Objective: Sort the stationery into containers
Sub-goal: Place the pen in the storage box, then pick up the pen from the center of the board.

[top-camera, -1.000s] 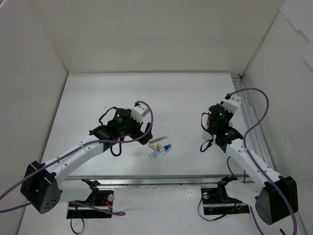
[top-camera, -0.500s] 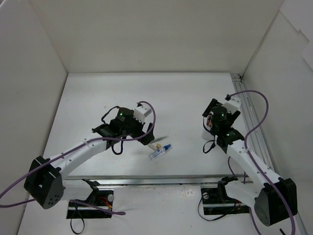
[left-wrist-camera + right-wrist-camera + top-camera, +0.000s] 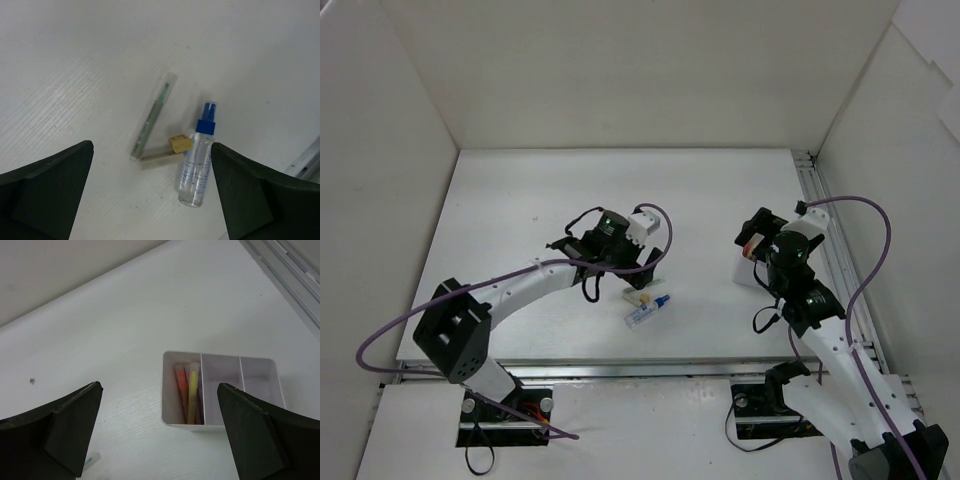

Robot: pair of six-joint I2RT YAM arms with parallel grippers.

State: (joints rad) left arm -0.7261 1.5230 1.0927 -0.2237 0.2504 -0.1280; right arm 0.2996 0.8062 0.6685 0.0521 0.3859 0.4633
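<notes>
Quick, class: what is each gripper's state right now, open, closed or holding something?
Left gripper: open, holding nothing, over the grey-green pen.
Right gripper: open, holding nothing, over the white box.

Shows a white bench (image 3: 620, 190), matte, with fine parallel ridges in the left wrist view. Stands closed in on three sides by plain white panels: back wall (image 3: 640, 70), left wall (image 3: 380, 200), right wall (image 3: 905, 150). Carries a silver slotted rail (image 3: 832, 240) along the right edge, at the foot of the right wall, and a second metal strip (image 3: 620, 367) along the near edge. Bears one small dark speck (image 3: 32, 381) on the bare surface, well apart from the rail.
</notes>
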